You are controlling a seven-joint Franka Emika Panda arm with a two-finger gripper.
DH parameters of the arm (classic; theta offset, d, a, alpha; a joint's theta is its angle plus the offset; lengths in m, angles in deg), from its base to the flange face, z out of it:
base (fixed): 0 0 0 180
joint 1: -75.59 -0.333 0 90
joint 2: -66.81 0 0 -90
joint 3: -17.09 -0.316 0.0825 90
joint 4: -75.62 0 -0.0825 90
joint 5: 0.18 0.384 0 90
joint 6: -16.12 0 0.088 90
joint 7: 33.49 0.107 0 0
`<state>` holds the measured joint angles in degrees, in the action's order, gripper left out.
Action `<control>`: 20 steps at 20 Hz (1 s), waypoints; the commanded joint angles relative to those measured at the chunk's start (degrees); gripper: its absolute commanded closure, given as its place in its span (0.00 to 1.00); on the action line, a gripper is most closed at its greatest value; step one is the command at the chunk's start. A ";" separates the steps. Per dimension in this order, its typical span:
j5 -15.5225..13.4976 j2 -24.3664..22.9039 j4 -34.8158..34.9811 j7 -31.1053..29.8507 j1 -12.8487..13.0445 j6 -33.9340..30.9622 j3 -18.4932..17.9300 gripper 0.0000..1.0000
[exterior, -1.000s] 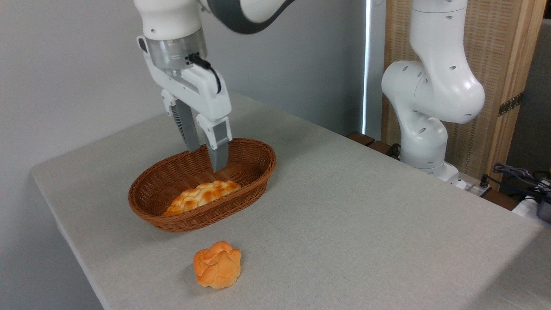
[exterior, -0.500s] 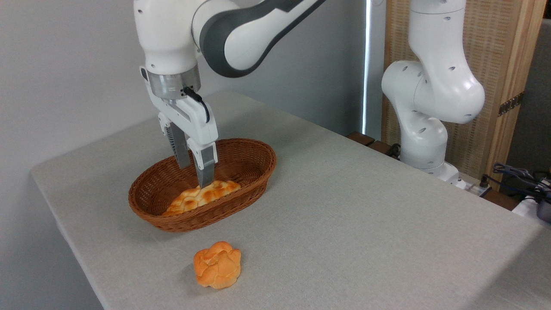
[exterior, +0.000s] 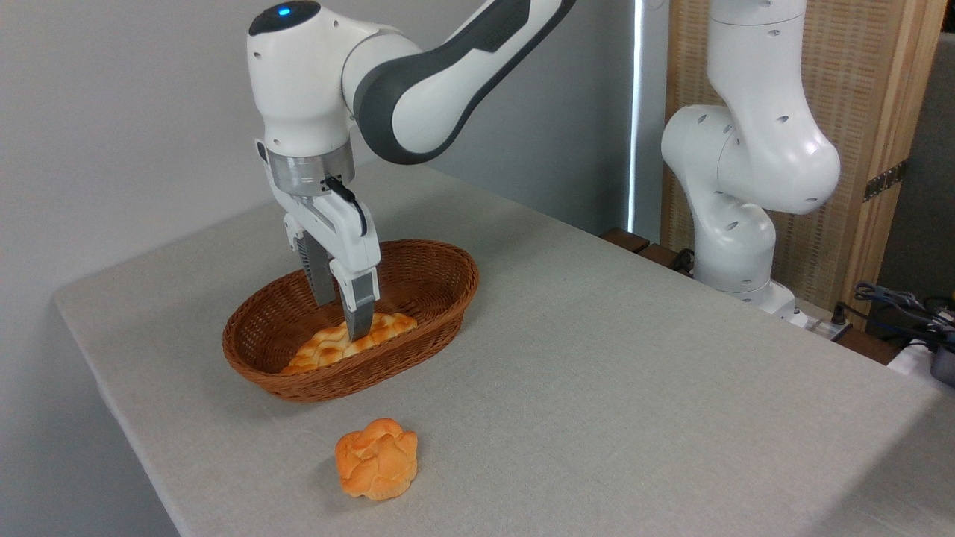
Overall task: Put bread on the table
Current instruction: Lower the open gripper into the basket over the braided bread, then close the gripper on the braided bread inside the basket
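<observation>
gripper [exterior: 342, 319] apart, straddling bread [exterior: 347, 342] mid-length | loaf axis lower-left to upper-right in basket [exterior: 440, 298] | counter [exterior: 597, 373] bare to right

1. Your bread [exterior: 349, 343] is an elongated braided loaf with a golden-orange crust, pale creases and pointed ends. It lies flat inside the wicker basket [exterior: 440, 298], along the basket's near wall, with that wall hiding its lower edge from you.
2. Your table [exterior: 612, 373] is a large rectangle with rounded corners, covered in light grey-beige cloth. It carries the basket on its left half, well back from the near edge you see.
</observation>
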<state>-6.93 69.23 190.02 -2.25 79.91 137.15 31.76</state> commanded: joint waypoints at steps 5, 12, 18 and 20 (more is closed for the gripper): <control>3.31 -0.23 1.17 4.27 -0.10 1.31 0.00 0.00; 5.08 -0.32 1.00 4.27 -0.10 1.40 0.00 0.00; 5.08 -0.32 1.08 4.18 -0.19 3.33 0.00 0.00; 5.08 -0.05 1.17 4.18 -0.19 3.33 0.00 0.00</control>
<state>-2.41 69.26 190.48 1.30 79.88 139.00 31.78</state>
